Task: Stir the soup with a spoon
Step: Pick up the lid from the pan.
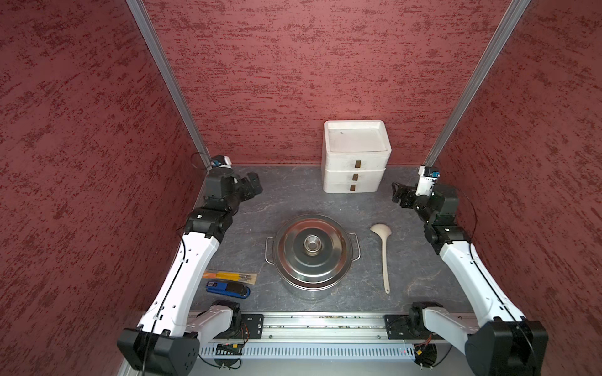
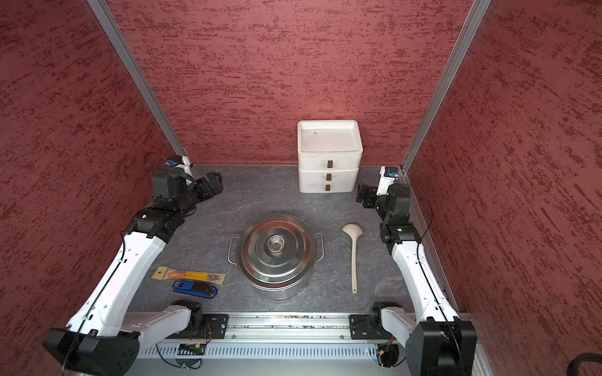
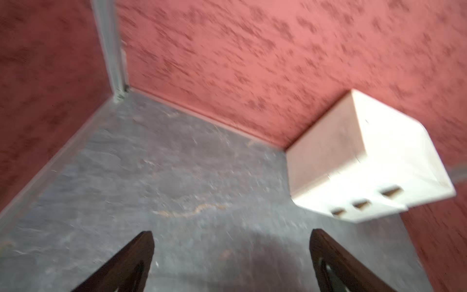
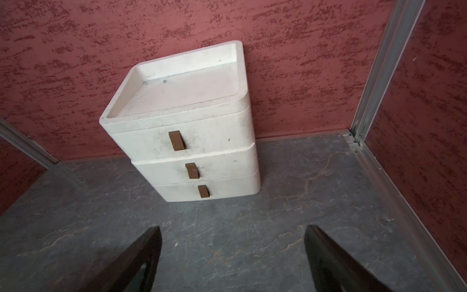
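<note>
Two hands, left hand (image 1: 252, 185) and right hand (image 1: 398, 195), stand open and empty; next likely comes lifting the lid (image 1: 312, 249), then grasping the spoon (image 1: 383, 254).

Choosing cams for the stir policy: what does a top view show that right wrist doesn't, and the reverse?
Top view only: the lidded steel pot, the spoon lying on the table at its right, the yellow packet and the blue-and-black tool. Right wrist only: a close look at the right gripper, fingers apart and empty. Both: the white drawer unit, the table, the red back wall.
</note>
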You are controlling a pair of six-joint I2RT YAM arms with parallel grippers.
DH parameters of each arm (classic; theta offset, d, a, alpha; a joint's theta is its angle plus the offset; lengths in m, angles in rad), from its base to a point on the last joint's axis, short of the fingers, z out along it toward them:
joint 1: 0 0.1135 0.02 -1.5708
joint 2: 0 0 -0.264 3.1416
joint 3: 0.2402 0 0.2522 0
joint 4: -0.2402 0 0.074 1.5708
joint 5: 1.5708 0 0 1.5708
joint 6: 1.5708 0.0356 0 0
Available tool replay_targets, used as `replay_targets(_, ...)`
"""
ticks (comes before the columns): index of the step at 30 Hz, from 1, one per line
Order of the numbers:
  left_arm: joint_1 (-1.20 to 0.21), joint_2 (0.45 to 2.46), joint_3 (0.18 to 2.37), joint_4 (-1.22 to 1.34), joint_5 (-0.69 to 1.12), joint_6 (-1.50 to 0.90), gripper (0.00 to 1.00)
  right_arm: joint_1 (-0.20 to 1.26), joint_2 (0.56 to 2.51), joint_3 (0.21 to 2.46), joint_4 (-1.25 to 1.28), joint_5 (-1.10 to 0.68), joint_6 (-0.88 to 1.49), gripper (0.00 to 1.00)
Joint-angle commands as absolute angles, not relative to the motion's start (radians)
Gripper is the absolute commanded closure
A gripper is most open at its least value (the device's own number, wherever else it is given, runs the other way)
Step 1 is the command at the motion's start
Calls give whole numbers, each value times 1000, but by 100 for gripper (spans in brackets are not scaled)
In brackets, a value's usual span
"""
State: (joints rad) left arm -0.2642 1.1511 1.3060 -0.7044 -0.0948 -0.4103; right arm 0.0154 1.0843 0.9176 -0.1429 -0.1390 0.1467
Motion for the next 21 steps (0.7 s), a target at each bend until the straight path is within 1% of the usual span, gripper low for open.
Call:
replay_targets(1, -438, 1234, 1459, -1187, -40, -500, 0, 38, 1073, 948, -405, -198, 183, 8)
replay_targets(3, -581, 1294, 1558, -1362, -82, -523, 0, 42, 1046, 943, -428, -193, 205, 8)
replay_targets(6, -745, 1380, 1690, -1583, -135, -597, 0, 43, 1019, 934, -443, -188, 212, 9)
replay_targets(9, -880, 1451, 1768, -1721, -81, -670, 0, 45, 1026, 940, -462, -192, 201, 9)
replay_targets(12, -998, 1526, 1799, -1765, -22, -726, 0, 48, 1033, 940, -480, -179, 206, 9)
replay_targets(14, -1037, 1570, 1813, -1769, -11, -748, 0, 48, 1026, 930, -479, -164, 210, 9)
replay_targets(16, -1046, 1612, 1837, -1773, -19, -759, 0, 49, 1018, 923, -483, -159, 216, 9)
replay_targets(21, -1006, 1640, 1849, -1742, -39, -766, 2, 50, 1002, 922, -498, -171, 210, 9)
